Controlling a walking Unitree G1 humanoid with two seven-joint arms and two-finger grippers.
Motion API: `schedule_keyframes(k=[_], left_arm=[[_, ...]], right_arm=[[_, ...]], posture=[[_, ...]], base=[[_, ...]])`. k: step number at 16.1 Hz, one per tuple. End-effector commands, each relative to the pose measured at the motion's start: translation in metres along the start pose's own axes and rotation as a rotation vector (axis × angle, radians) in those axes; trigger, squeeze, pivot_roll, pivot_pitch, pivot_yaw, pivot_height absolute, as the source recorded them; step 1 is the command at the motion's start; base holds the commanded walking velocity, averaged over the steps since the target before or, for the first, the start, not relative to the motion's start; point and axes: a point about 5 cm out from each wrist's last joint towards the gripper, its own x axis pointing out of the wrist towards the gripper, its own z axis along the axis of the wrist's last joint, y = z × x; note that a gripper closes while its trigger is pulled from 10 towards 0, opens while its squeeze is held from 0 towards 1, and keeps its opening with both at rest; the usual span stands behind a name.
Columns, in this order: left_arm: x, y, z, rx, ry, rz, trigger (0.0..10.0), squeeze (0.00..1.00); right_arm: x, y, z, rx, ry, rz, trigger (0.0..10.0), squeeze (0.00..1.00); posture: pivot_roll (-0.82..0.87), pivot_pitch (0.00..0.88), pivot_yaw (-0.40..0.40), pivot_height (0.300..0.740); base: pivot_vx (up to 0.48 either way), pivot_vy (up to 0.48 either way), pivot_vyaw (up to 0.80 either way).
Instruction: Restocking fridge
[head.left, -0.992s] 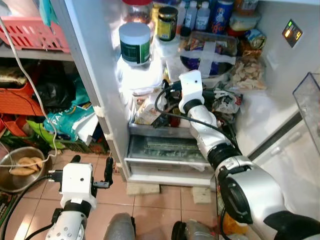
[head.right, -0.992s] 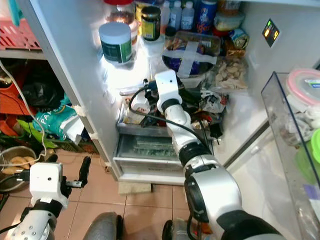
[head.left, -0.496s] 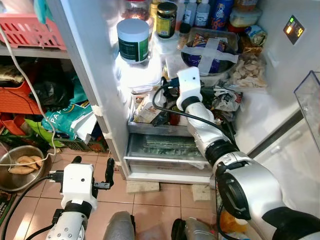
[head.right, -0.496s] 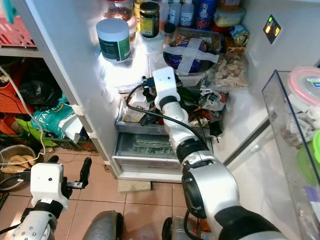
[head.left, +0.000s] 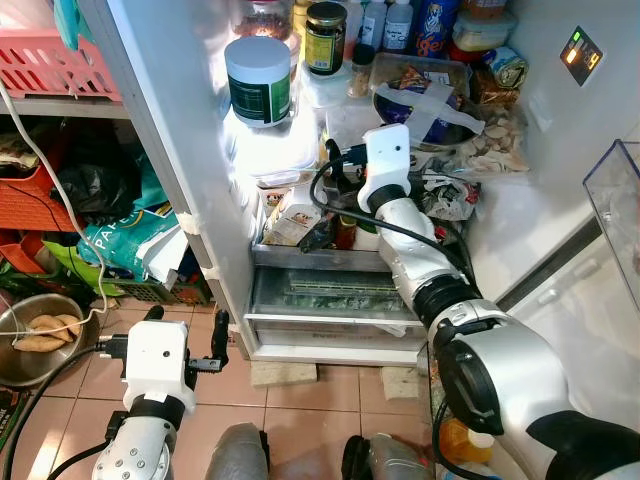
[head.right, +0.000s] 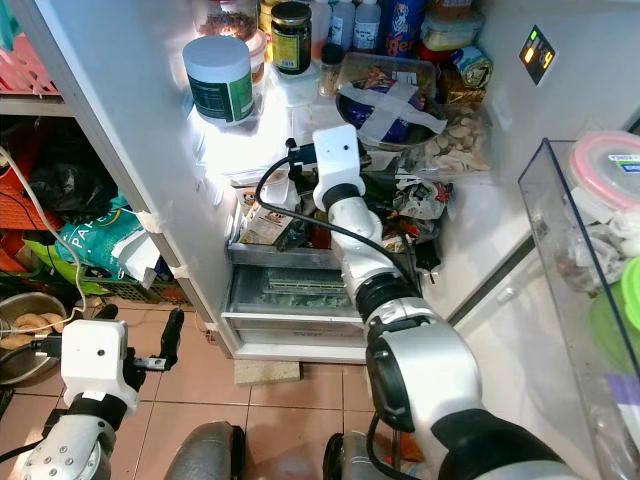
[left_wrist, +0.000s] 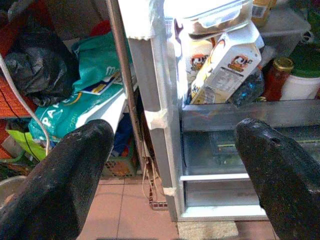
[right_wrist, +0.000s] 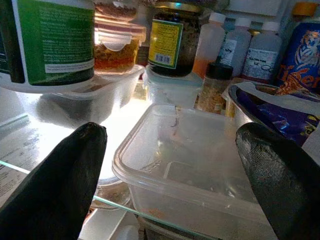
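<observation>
Terracotta floor tiles, open fridge

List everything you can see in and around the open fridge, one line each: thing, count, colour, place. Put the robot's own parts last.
Tub: one, white with a green label, upper fridge shelf, left.
Dark jar: one, yellow label, behind the tub.
Clear container: one, empty, on the glass shelf.
Taped bowl: one, dark contents, white tape crossed over it, shelf right.
Cartons: two, white, one tilted, in the lower bin.
Drawer: one, clear, fridge bottom.
Metal bowl: one, silver, on the floor, left.
Basket: one, pink, shelf outside the fridge.
Left end effector: black fingers open, low above the tiled floor.
Right end effector: black fingers open, facing the clear container.
</observation>
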Motion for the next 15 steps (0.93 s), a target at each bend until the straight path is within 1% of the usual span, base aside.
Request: schedule_keyframes(k=[1,4,5,12,15], left_arm=[[0.000,0.001,-0.003,0.006,0.019,0.009,10.0,0.00],[0.004,0.000,-0.003,0.005,0.013,0.003,10.0,0.00],[0.004,0.001,-0.003,0.006,0.011,0.004,10.0,0.00],[0.005,0.002,-0.004,0.009,0.004,0.009,10.0,0.00],[0.006,0.002,-0.004,0.010,0.000,0.008,10.0,0.00]], right_arm=[[-0.001,-0.004,0.003,0.024,-0.035,0.011,10.0,0.87],[-0.011,-0.013,-0.008,0.039,-0.027,0.036,10.0,0.87],[-0.011,-0.014,-0.008,0.046,-0.029,0.040,10.0,0.87],[-0.013,-0.009,-0.005,0.080,-0.068,0.135,10.0,0.87],[-0.021,-0.008,-0.009,0.107,-0.075,0.241,10.0,0.89]], posture=[[0.32,0.161,-0.030,0.740],[0.31,0.151,-0.027,0.740],[0.31,0.148,-0.027,0.740],[0.31,0.141,-0.027,0.740],[0.31,0.137,-0.026,0.740]], base=[[0.000,0.000,0.00],[0.000,0.000,0.00],[0.000,0.000,0.00],[0.000,0.000,0.00],[0.000,0.000,0.00]])
